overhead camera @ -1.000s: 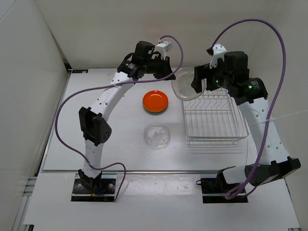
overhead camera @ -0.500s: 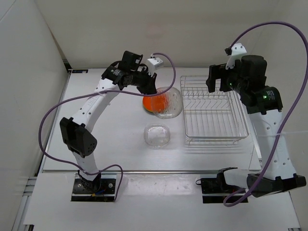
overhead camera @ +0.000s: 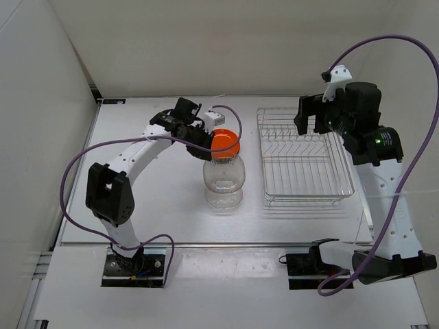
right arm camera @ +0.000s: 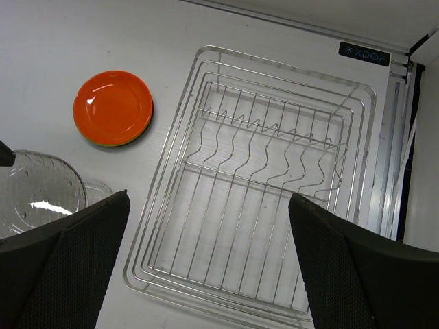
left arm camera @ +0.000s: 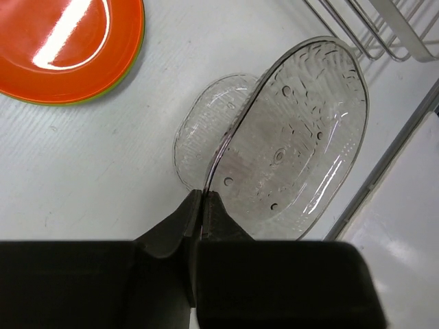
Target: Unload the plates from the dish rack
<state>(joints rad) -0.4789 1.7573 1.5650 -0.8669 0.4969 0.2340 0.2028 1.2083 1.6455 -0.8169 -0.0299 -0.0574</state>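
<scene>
The left end effector [left arm camera: 201, 205] is clenched on the rim of a clear plate [left arm camera: 295, 137], both fingers pinching one edge. From that grip the clear plate stretches away from the fingers, tilted up on its edge rather than lying flat, with its dimpled hollow face in the wrist view. Directly beneath it a second clear plate [left arm camera: 206, 116] lies flat on the worktop [left arm camera: 103, 171]; whether the two touch cannot be told. Just beside the fingers, toward the far side, an orange plate [overhead camera: 225, 142] lies face up on a yellow-green plate [left arm camera: 127, 68], of which only a thin edge shows.

The right end effector [right arm camera: 208, 202] is released, its fingers spread wide, and it hangs above the far end of the dish rack [overhead camera: 305, 161] without touching it. The dish rack sits flat below it, well apart from the left end effector, with its long sides running from the near edge of the worktop toward the far edge and its wavy bar crossing the short way.

Beyond the far corner of the dish rack a small dark label [right arm camera: 363, 53] reads "XDOF" in pale letters.

The worktop is white and faintly ribbed, closed in by plain white walls [overhead camera: 41, 103]. Purple cables [overhead camera: 384, 41] loop over both arms.
</scene>
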